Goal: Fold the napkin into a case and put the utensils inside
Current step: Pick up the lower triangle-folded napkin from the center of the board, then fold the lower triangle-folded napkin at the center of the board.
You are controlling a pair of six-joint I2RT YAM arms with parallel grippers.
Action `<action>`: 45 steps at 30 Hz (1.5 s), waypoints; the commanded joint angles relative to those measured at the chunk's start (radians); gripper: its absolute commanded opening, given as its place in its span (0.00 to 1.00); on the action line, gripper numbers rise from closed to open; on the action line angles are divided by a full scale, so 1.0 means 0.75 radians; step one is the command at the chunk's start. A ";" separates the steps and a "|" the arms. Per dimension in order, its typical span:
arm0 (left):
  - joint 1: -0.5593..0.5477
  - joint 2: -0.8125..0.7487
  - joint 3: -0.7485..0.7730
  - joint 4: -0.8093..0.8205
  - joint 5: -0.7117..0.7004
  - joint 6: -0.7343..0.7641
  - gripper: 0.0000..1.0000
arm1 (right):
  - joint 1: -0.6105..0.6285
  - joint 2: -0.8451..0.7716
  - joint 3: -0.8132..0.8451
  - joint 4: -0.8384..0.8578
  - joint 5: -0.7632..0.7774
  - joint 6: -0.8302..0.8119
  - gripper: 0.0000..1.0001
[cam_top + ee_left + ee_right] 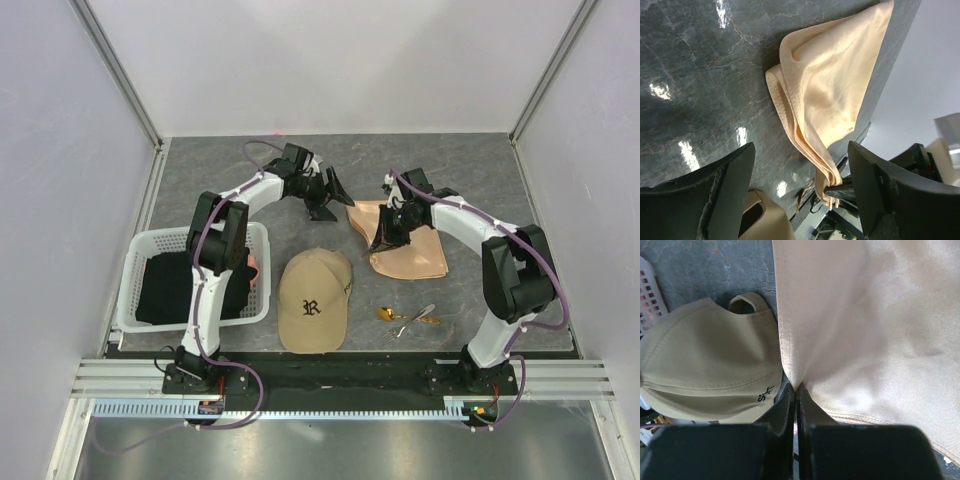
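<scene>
Napkin (865,330), pinched in right claw (796,390), wrist view

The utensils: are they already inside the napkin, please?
No, the utensils lie on the table, apart from the napkin.

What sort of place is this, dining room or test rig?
Likely a lab test cell: white panel walls in aluminium framing box in a grey table, left arm and right arm bolted at its near edge.
</scene>
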 commanded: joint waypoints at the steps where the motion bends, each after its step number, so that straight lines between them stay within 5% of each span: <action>1: -0.030 0.047 0.082 0.082 -0.011 -0.084 0.81 | -0.019 -0.061 -0.011 0.046 -0.090 0.020 0.00; 13: -0.058 0.137 0.157 0.098 -0.060 -0.167 0.67 | -0.081 -0.098 -0.011 0.048 -0.141 0.016 0.00; 24: -0.066 0.188 0.186 0.084 -0.096 -0.200 0.66 | -0.099 -0.094 0.003 0.060 -0.174 0.014 0.00; 35: -0.073 0.227 0.229 0.094 -0.119 -0.192 0.49 | -0.099 -0.088 -0.015 0.083 -0.197 0.006 0.00; 38: -0.066 0.214 0.229 0.092 -0.133 -0.178 0.34 | -0.097 -0.088 -0.023 0.087 -0.199 -0.005 0.00; 40: -0.052 0.192 0.225 0.066 -0.182 -0.131 0.12 | -0.095 -0.083 -0.036 0.083 -0.201 -0.035 0.00; 45: -0.021 0.033 0.225 -0.157 -0.354 0.094 0.02 | -0.050 -0.071 -0.105 0.074 -0.238 -0.101 0.00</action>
